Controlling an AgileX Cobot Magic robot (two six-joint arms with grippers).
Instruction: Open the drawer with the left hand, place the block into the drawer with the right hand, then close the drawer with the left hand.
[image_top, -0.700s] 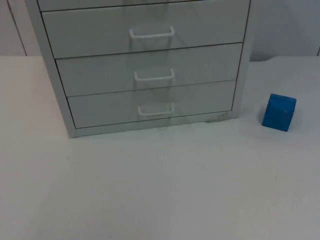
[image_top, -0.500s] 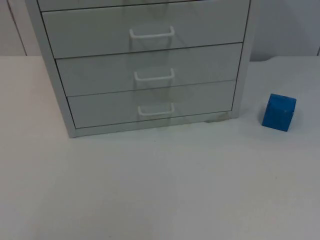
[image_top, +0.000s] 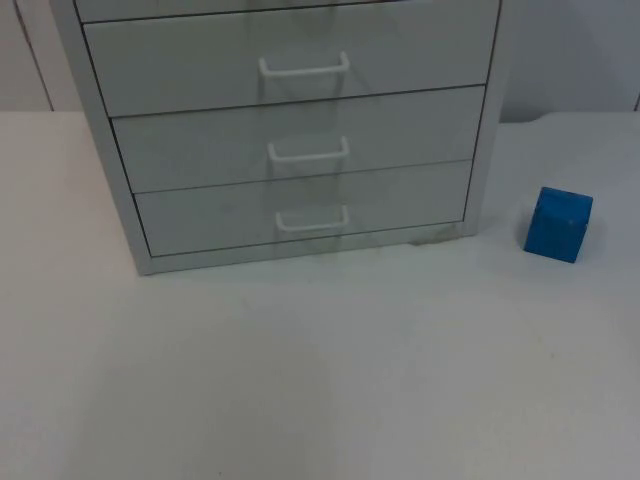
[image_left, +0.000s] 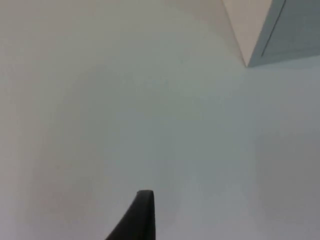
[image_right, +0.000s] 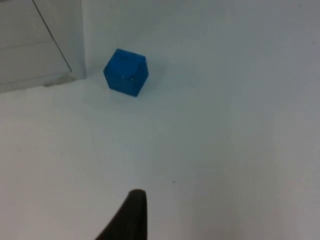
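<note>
Grey drawer cabinet (image_top: 290, 130), drawers shut, blue block (image_top: 558, 224) on table beside it

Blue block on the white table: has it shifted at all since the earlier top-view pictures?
No. The small blue cube-shaped block sits at the same spot, apart from the lower right corner of the grey metal drawer cabinet, whose drawers are all shut.

Pale grey cabinet (image_top: 290, 130), plain, with three drawer fronts in the same grey and white handles (image_top: 304, 68) on each. Solid bright blue block (image_top: 558, 224), no pattern. White table (image_top: 350, 380) all around. Black fingertip (image_left: 137, 217) on the left wrist view, black fingertip (image_right: 127, 217) on the right too.
</note>
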